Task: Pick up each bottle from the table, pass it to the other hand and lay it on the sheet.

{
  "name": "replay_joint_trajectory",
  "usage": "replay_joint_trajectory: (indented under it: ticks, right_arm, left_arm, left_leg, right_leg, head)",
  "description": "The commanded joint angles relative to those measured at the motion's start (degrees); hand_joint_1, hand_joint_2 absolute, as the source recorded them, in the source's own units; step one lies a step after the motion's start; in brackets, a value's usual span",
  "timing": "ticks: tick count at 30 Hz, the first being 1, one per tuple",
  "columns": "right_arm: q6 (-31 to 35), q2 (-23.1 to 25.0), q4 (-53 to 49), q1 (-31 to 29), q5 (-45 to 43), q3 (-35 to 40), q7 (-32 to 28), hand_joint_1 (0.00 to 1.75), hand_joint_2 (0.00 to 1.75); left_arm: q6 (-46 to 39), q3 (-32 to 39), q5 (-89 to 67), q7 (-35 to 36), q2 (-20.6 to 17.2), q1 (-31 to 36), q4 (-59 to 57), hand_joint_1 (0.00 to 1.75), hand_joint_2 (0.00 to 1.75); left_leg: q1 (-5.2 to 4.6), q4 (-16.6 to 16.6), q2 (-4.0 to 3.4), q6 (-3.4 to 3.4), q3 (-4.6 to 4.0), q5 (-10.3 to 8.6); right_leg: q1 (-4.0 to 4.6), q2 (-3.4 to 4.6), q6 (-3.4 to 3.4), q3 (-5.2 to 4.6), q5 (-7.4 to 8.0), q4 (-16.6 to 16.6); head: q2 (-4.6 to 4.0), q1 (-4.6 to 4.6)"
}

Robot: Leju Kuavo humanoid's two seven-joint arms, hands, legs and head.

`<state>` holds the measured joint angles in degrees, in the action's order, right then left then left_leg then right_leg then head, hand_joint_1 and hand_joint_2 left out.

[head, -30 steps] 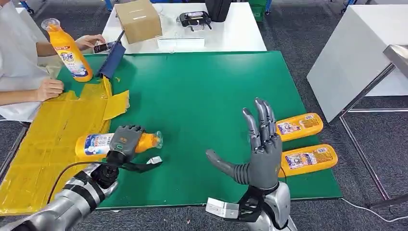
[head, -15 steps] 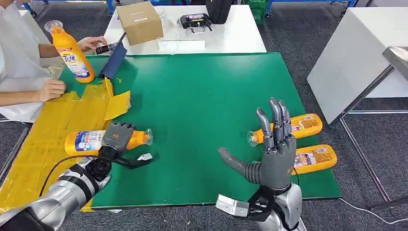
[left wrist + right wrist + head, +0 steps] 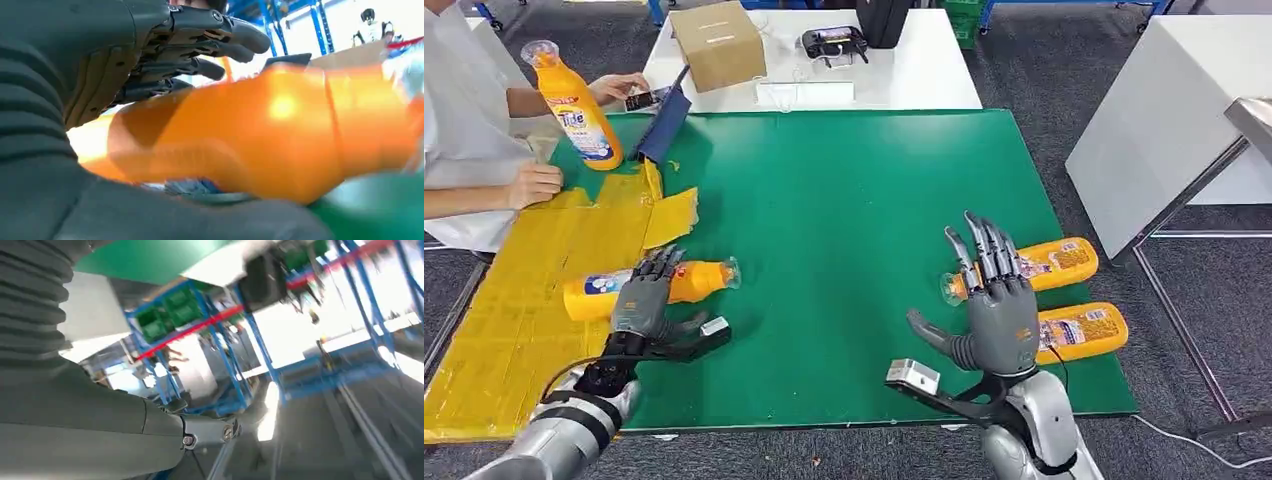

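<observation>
An orange bottle (image 3: pixel 694 281) lies on its side, its labelled body on the yellow sheet (image 3: pixel 514 300) and its neck over the green mat (image 3: pixel 844 200). My left hand (image 3: pixel 642 305) sits just in front of it with fingers stretched out over its middle. In the left wrist view the fingers (image 3: pixel 200 35) are straight above the orange bottle (image 3: pixel 280 135), not wrapped round it. My right hand (image 3: pixel 996 310) is raised and spread, holding nothing, in front of two more orange bottles (image 3: pixel 1059 262) (image 3: pixel 1084 328) lying at the mat's right edge.
Another orange bottle (image 3: pixel 574 110) stands upright at the far left next to a seated person (image 3: pixel 464 130), whose hand rests on the sheet. A white table (image 3: pixel 904 60) behind the mat carries a cardboard box (image 3: pixel 714 42) and dark devices. A white cabinet (image 3: pixel 1154 110) stands to the right.
My left hand moved the bottle slightly leftward over the sheet, then uncurled its fingers and drew back a little. My right hand sank lower and shifted slightly right.
</observation>
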<state>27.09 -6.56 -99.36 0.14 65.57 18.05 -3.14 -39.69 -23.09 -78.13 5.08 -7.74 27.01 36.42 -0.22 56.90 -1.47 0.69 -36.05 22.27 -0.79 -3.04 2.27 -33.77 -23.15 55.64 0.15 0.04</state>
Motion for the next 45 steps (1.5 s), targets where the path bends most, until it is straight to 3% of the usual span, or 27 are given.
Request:
replay_joint_trajectory:
  ticks: [1, 5, 12, 14, 17, 23, 29, 37, 38, 45]
  right_arm:
    - [-12.39, -9.41, 11.75, -8.17, 2.59, -2.67, 3.31, 0.00, 1.75]
    - [-18.92, -14.53, 20.58, -15.09, 1.24, -4.27, 1.49, 0.00, 1.75]
    - [-18.93, -14.09, 20.29, -14.97, 1.14, -4.17, 0.95, 0.00, 1.75]
    - [-22.40, -17.74, 25.22, -19.15, 1.77, -2.62, 3.05, 0.00, 1.75]
    - [-23.98, -20.04, 37.20, -27.53, 0.81, -1.68, -0.16, 0.00, 1.75]
    - [-21.86, -19.77, 54.73, -38.88, 1.83, 1.23, -2.26, 0.00, 1.75]
    - [-22.98, -18.62, 63.85, -42.59, 1.32, 3.08, -3.47, 0.00, 1.75]
    - [-20.99, -16.07, 74.58, -41.66, 0.38, 4.45, -4.31, 0.00, 1.75]
    - [-21.07, -16.00, 75.03, -41.45, 0.17, 4.31, -4.48, 0.00, 1.75]
    - [-22.06, -16.04, 76.15, -41.12, -0.39, 4.04, -5.49, 0.00, 1.75]
  left_arm:
    - [8.13, 14.39, 17.12, -13.73, 7.43, -15.02, 33.74, 0.00, 0.00]
    - [13.34, 11.92, 29.86, -21.13, 8.32, -21.18, 46.83, 0.00, 0.00]
    - [13.60, 12.18, 30.06, -21.04, 8.05, -20.76, 45.87, 0.00, 0.00]
    - [15.02, 10.81, 35.47, -25.95, 8.17, -21.86, 48.44, 0.00, 0.00]
    - [15.54, 8.43, 37.50, -27.32, 7.80, -23.48, 51.68, 0.00, 0.00]
    - [13.82, 6.21, 40.13, -28.92, 7.64, -22.94, 49.96, 0.00, 0.00]
    - [14.75, 5.83, 45.66, -31.79, 7.89, -22.52, 49.37, 0.00, 0.00]
    - [15.48, 4.02, 48.42, -32.86, 8.10, -22.35, 49.44, 0.00, 0.00]
    - [15.46, 4.01, 48.60, -32.91, 8.07, -22.32, 49.33, 0.00, 1.75]
    - [15.77, 4.14, 49.78, -33.14, 8.02, -22.31, 49.29, 0.00, 1.75]
  left_leg:
    - [-0.01, 0.03, 0.02, 0.03, 0.10, 0.13]
    - [-0.05, 0.19, -0.17, 0.08, 0.07, 0.34]
    - [-0.09, 0.07, -0.03, 0.07, 0.04, 0.26]
    - [-0.16, 0.03, -0.04, 0.12, -0.15, 0.14]
    - [-0.13, 0.11, -0.14, 0.15, -0.14, 0.19]
    - [-0.15, 0.03, -0.09, 0.21, -0.11, 0.10]
    - [-0.16, 0.04, 0.00, 0.20, -0.02, 0.11]
    - [-0.12, 0.01, 0.07, 0.23, -0.02, 0.10]
    - [-0.10, 0.02, 0.07, 0.21, 0.05, 0.14]
    - [-0.15, 0.05, 0.09, 0.21, -0.11, 0.11]
  right_leg:
    - [-0.04, 0.29, 0.01, 0.16, -0.06, -0.07]
    - [-0.07, 0.58, 0.08, 0.09, -0.06, -0.02]
    - [-0.12, 0.40, 0.00, 0.11, -0.08, -0.03]
    - [-0.15, 0.23, 0.08, -0.10, 0.01, -0.02]
    - [-0.11, 0.42, 0.10, -0.10, 0.03, 0.01]
    - [-0.15, 0.33, 0.11, -0.02, 0.07, -0.07]
    - [-0.16, 0.33, 0.15, 0.08, 0.07, -0.05]
    - [-0.12, 0.21, 0.18, 0.13, 0.08, -0.12]
    - [-0.11, 0.28, 0.15, 0.21, 0.04, -0.12]
    - [-0.15, 0.21, 0.16, 0.03, 0.05, -0.03]
  head:
    - [0.00, 0.04]
    - [0.00, 0.02]
    - [0.00, 0.02]
    - [0.00, -0.02]
    - [0.00, -0.02]
    - [0.00, 0.00]
    - [0.00, -0.02]
    - [0.00, -0.02]
    - [0.00, -0.02]
    - [0.00, -0.04]
